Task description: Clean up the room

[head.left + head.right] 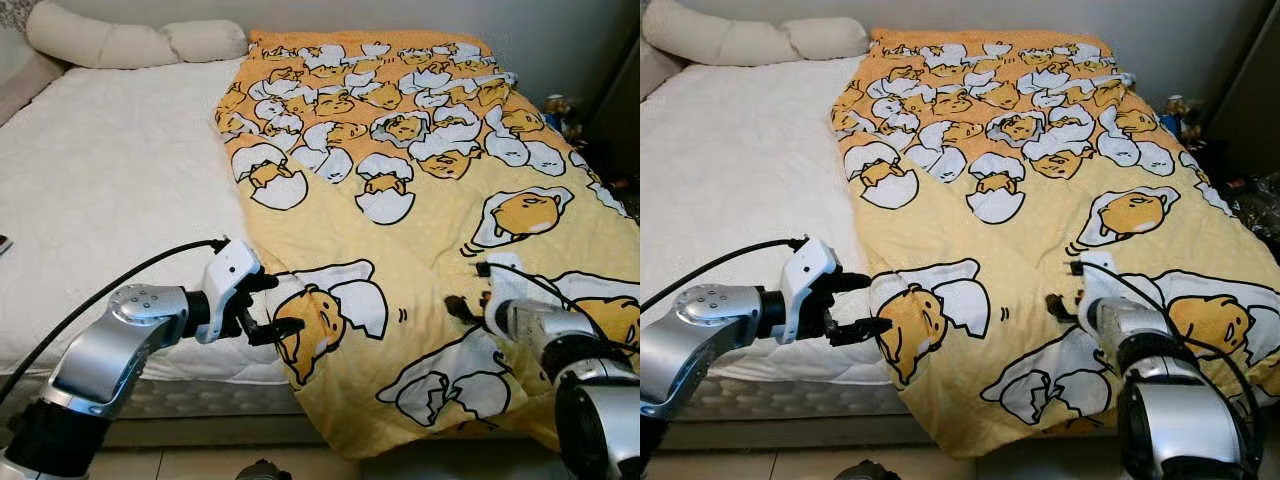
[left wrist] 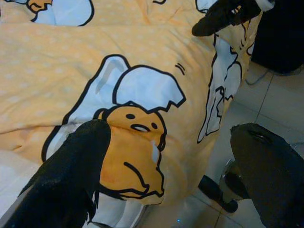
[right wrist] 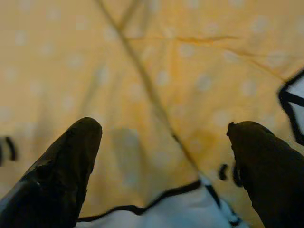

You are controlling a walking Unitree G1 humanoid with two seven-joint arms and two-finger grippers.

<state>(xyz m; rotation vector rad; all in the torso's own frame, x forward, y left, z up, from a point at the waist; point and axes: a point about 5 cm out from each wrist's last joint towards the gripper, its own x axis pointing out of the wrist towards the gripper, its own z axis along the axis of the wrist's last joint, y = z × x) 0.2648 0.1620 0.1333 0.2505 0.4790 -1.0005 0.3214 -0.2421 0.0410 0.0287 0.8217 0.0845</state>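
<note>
Yellow blanket point(image 1: 420, 230) covers only the right half of the frame, white mattress point(image 1: 110, 190) bare at left, so your spreading looks half done: left gripper point(image 1: 268, 305) and right gripper point(image 1: 470, 290) both gape at its lower edge, gripping nothing.

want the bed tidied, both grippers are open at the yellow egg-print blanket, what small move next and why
Probably lower the left gripper to the yellow egg-print quilted blanket's near edge: its open fingers are still well above that edge, while the right gripper hovers open over flat fabric.
</note>
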